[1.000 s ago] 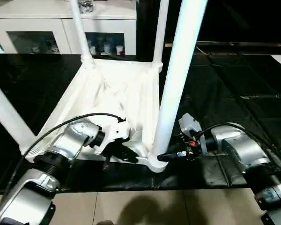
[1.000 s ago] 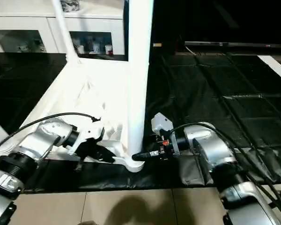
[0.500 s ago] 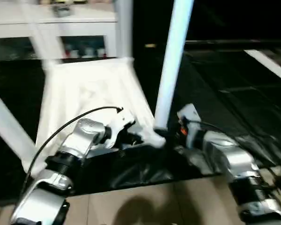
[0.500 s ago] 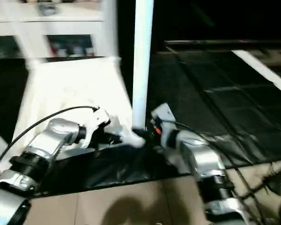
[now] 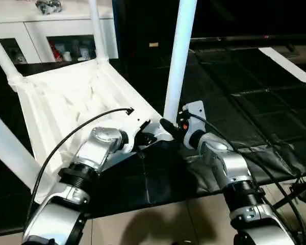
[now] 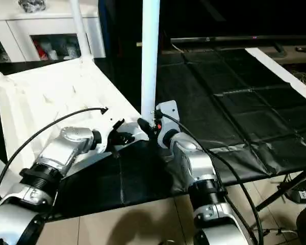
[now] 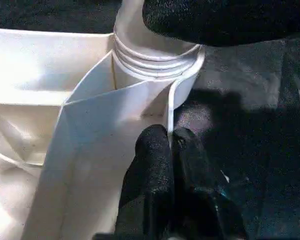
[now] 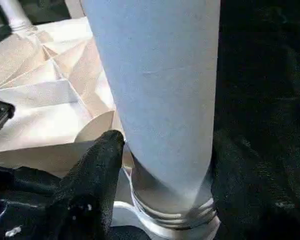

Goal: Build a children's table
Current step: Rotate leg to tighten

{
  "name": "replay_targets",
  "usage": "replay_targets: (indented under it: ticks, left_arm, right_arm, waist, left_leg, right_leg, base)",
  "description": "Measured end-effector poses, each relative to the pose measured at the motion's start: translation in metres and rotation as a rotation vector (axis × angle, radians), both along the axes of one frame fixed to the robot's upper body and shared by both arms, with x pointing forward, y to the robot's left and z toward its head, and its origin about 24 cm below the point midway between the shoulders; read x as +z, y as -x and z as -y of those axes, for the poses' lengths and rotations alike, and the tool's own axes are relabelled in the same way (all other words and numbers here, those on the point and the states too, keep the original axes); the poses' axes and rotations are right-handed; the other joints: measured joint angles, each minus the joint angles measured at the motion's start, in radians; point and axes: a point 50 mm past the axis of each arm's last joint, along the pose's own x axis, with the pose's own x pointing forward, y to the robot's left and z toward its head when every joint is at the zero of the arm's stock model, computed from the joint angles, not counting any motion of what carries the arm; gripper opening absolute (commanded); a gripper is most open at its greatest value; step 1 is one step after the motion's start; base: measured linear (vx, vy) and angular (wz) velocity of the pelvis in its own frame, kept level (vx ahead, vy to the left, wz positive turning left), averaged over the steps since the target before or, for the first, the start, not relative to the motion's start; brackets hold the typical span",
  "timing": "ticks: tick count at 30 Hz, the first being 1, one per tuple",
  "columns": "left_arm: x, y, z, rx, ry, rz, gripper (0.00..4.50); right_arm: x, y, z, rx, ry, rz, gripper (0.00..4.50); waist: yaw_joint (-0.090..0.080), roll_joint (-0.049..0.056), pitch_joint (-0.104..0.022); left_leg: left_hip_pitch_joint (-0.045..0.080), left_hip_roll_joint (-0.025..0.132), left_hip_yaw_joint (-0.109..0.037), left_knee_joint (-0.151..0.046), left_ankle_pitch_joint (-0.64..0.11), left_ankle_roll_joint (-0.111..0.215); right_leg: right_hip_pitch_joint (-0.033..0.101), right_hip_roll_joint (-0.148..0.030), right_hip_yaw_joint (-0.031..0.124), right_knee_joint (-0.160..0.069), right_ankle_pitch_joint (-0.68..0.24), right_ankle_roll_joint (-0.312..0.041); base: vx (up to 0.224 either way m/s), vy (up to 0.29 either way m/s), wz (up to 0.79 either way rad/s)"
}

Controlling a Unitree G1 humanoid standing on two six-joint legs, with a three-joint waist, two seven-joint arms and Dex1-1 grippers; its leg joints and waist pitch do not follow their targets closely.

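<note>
The children's table lies upside down: its white ribbed tabletop [image 5: 66, 102] rests on the black mat with white tube legs standing up from the corners. My left gripper [image 7: 170, 150] is shut on the thin rim of the tabletop, right beside the near corner socket [image 7: 157, 60]. In the eye views the left gripper [image 5: 145, 133] sits just left of that corner. My right gripper [image 8: 167, 145] is closed around the base of the near leg [image 5: 177, 61], one black finger [image 8: 97, 175] on each side. From the head, the right gripper [image 5: 168, 125] reaches the leg from the right.
A white glass-door cabinet [image 5: 35, 30] stands behind the work. Other legs rise at the back [image 5: 97, 30] and at the left [image 5: 10, 153]. The black mat [image 5: 234, 92] stretches to the right. Tiled floor [image 5: 158, 224] lies below the front edge, with cables [image 6: 301, 194] at the right.
The camera has swung, so the whole picture has shifted. Both grippers stay at the same near corner, the left on the rim and the right at the leg's base.
</note>
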Motion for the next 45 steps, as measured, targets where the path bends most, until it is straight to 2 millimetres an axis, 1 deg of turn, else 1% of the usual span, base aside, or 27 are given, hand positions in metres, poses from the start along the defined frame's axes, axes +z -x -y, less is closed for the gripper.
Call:
replay_targets:
  ticks: [2,3,4,5,7,8,9,11,13,14,16,17,21,24,29,30,32,33,34,37,38,39,41,44,45]
  left_arm:
    - [0.000,0.001,-0.002,-0.032,-0.004,0.004,0.00]
    - [0.001,0.002,-0.005,-0.073,-0.017,0.016,0.00]
    - [0.001,0.003,-0.005,-0.101,-0.016,0.020,0.00]
    - [0.001,0.004,-0.006,-0.123,-0.019,0.023,0.00]
    - [0.002,0.006,-0.012,-0.170,-0.026,0.024,0.00]
    - [0.002,0.007,-0.014,-0.194,-0.029,0.020,0.00]
    - [0.003,0.009,-0.016,-0.237,-0.036,0.014,0.00]
    - [0.003,0.011,-0.019,-0.289,-0.044,0.007,0.00]
    - [0.003,0.013,-0.023,-0.334,-0.054,0.004,0.00]
    - [0.003,0.014,-0.024,-0.359,-0.054,-0.002,0.00]
    - [0.002,0.017,-0.027,-0.414,-0.053,-0.018,0.00]
    - [0.002,0.018,-0.028,-0.436,-0.051,-0.025,0.00]
    - [0.003,0.023,-0.029,-0.543,-0.066,-0.047,0.00]
    - [0.004,0.023,-0.028,-0.592,-0.080,-0.055,0.00]
    - [0.005,0.024,-0.024,-0.664,-0.106,-0.056,0.00]
    - [0.005,0.024,-0.024,-0.679,-0.113,-0.054,0.00]
    - [0.006,0.023,-0.024,-0.693,-0.121,-0.054,0.00]
    - [0.006,0.023,-0.025,-0.701,-0.125,-0.055,0.00]
    - [0.006,0.023,-0.024,-0.707,-0.129,-0.055,0.00]
    - [0.005,0.023,-0.024,-0.717,-0.130,-0.051,0.00]
    - [0.005,0.023,-0.024,-0.717,-0.129,-0.050,0.00]
    - [0.005,0.023,-0.024,-0.718,-0.129,-0.050,0.00]
    - [0.005,0.023,-0.024,-0.718,-0.129,-0.051,0.00]
    - [0.005,0.023,-0.024,-0.719,-0.128,-0.050,0.00]
    - [0.005,0.023,-0.024,-0.719,-0.128,-0.049,0.00]
  right_arm:
    - [-0.001,0.004,0.005,0.037,-0.011,0.007,3.25]
    - [-0.002,0.007,0.014,0.077,-0.007,0.020,3.38]
    - [-0.003,0.010,0.019,0.112,-0.003,0.018,3.51]
    - [-0.004,0.012,0.025,0.135,0.000,0.016,3.51]
    - [-0.003,0.015,0.034,0.208,0.019,0.025,3.74]
    - [-0.002,0.017,0.040,0.248,0.029,0.029,3.74]
    - [-0.001,0.019,0.049,0.287,0.040,0.031,3.93]
    - [0.001,0.021,0.061,0.322,0.058,0.034,4.00]
    - [0.005,0.023,0.067,0.383,0.059,0.043,4.12]
    - [0.008,0.026,0.069,0.424,0.066,0.048,4.29]
    - [0.013,0.030,0.076,0.511,0.080,0.050,4.36]
    - [0.014,0.031,0.078,0.543,0.090,0.045,4.47]
    - [0.015,0.040,0.081,0.698,0.117,0.007,4.47]
    - [0.014,0.041,0.076,0.761,0.129,-0.004,4.47]
    - [0.020,0.040,0.071,0.842,0.146,-0.001,4.47]
    - [0.020,0.040,0.071,0.851,0.140,-0.007,4.19]
    - [0.018,0.037,0.072,0.849,0.134,-0.022,4.19]
    - [0.019,0.035,0.073,0.849,0.130,-0.028,4.09]
    - [0.019,0.034,0.073,0.849,0.130,-0.029,3.88]
    - [0.019,0.033,0.072,0.857,0.122,-0.031,3.76]
    - [0.018,0.033,0.072,0.857,0.119,-0.033,3.56]
    - [0.017,0.034,0.072,0.856,0.114,-0.038,3.56]
    - [0.016,0.034,0.071,0.861,0.107,-0.045,3.36]
    - [0.016,0.035,0.070,0.878,0.097,-0.046,3.24]
    - [0.016,0.035,0.069,0.883,0.093,-0.048,3.00]
  waist:
    - [0.007,0.000,0.000]
    - [0.016,0.000,0.000]
    - [0.020,0.000,0.000]
    - [0.023,0.000,0.000]
    - [0.031,0.001,0.001]
    - [0.038,0.000,0.001]
    - [0.047,0.000,0.001]
    - [0.058,0.000,0.001]
    - [0.068,0.001,0.001]
    - [0.073,0.001,0.002]
    - [0.083,0.001,0.002]
    - [0.086,0.001,0.001]
    - [0.098,0.001,0.001]
    - [0.100,0.001,0.001]
    - [0.101,0.000,0.001]
    - [0.101,0.000,0.001]
    - [0.100,0.000,0.001]
    - [0.100,0.000,0.001]
    - [0.100,0.000,0.001]
    - [0.100,0.000,0.001]
    - [0.101,0.000,0.001]
    - [0.101,0.000,0.001]
    - [0.100,0.000,0.001]
    - [0.101,0.000,0.001]
    - [0.101,0.000,0.001]
  left_leg:
    - [0.000,0.000,0.000,0.000,0.000,0.000]
    - [0.000,-0.001,0.000,0.001,0.000,0.000]
    - [0.001,-0.001,0.000,0.001,0.000,0.000]
    - [0.000,-0.001,0.001,0.001,0.000,0.000]
    - [-0.001,0.000,0.001,0.002,0.000,0.000]
    - [-0.001,0.000,0.001,0.003,0.000,0.000]
    - [-0.001,0.000,0.001,0.003,0.000,0.000]
    - [-0.001,0.000,0.002,0.004,0.000,0.000]
    - [-0.001,0.000,0.002,0.005,0.000,0.000]
    - [-0.001,0.000,0.002,0.005,0.000,0.000]
    - [-0.001,0.000,0.003,0.005,0.000,0.000]
    - [-0.001,0.000,0.003,0.006,0.000,0.000]
    - [0.000,0.001,0.003,0.007,0.000,0.001]
    - [-0.001,0.001,0.003,0.008,0.001,0.001]
    - [0.000,0.001,0.003,0.009,0.001,0.002]
    - [0.000,0.001,0.003,0.009,0.001,0.002]
    - [0.000,0.001,0.003,0.009,0.001,0.002]
    - [0.000,0.001,0.003,0.009,0.001,0.002]
    - [0.000,0.001,0.003,0.009,0.001,0.002]
    - [0.000,0.001,0.002,0.009,0.001,0.002]
    - [0.000,0.001,0.002,0.009,0.001,0.002]
    - [0.000,0.001,0.003,0.009,0.001,0.002]
    - [0.000,0.001,0.003,0.009,0.001,0.002]
    - [0.000,0.001,0.003,0.009,0.001,0.002]
    - [0.000,0.001,0.003,0.009,0.001,0.002]
  right_leg:
    - [0.000,0.000,0.000,0.000,0.000,0.000]
    - [-0.001,0.000,0.000,-0.001,0.000,0.000]
    - [-0.002,-0.001,0.001,-0.001,0.000,0.000]
    - [-0.002,-0.001,0.001,0.000,0.000,0.000]
    - [-0.003,-0.001,0.001,0.000,0.001,-0.001]
    - [-0.003,-0.001,0.001,0.000,0.001,-0.001]
    - [-0.002,-0.001,0.001,0.000,0.001,-0.001]
    - [-0.002,-0.001,0.001,0.000,0.001,-0.001]
    - [-0.002,-0.001,0.001,0.001,0.001,-0.001]
    - [-0.001,-0.002,0.001,0.001,0.001,0.000]
    - [0.001,-0.002,0.001,0.001,0.001,0.000]
    - [0.001,-0.002,0.001,0.000,0.001,0.000]
    - [0.002,-0.002,0.001,0.001,0.001,0.000]
    - [0.003,-0.002,0.001,0.002,0.001,0.000]
    - [0.006,-0.003,0.001,0.001,0.000,0.001]
    - [0.006,-0.003,0.001,0.001,-0.001,0.002]
    - [0.006,-0.003,0.001,0.001,-0.001,0.002]
    - [0.006,-0.003,0.001,0.002,-0.001,0.002]
    - [0.006,-0.003,0.001,0.001,-0.001,0.002]
    - [0.006,-0.003,0.001,0.002,-0.001,0.003]
    - [0.006,-0.003,0.001,0.002,-0.001,0.003]
    - [0.006,-0.003,0.001,0.002,-0.001,0.003]
    - [0.006,-0.003,0.001,0.002,-0.001,0.003]
    - [0.006,-0.003,0.001,0.002,-0.001,0.003]
    - [0.006,-0.003,0.001,0.002,-0.001,0.003]
  base:
    - [0.000,0.000,0.00]
    - [0.000,0.000,0.00]
    - [0.000,0.000,0.00]
    - [0.000,0.000,0.00]
    - [0.000,0.000,0.00]
    - [0.000,0.000,0.00]
    - [0.000,0.000,0.00]
    - [0.000,0.000,0.00]
    - [0.000,0.000,0.00]
    - [0.000,0.000,0.00]
    - [0.000,0.000,0.00]
    - [0.000,0.000,0.00]
    - [0.000,0.000,0.00]
    - [0.000,0.000,0.00]
    - [0.000,0.000,0.00]
    - [0.000,0.000,0.00]
    - [0.000,0.000,0.00]
    - [0.000,0.000,0.00]
    - [0.000,0.000,0.00]
    - [0.000,0.000,0.00]
    - [0.000,0.000,0.00]
    - [0.000,0.000,0.00]
    - [0.000,0.000,0.00]
    - [0.000,0.000,0.00]
    - [0.000,0.000,0.00]
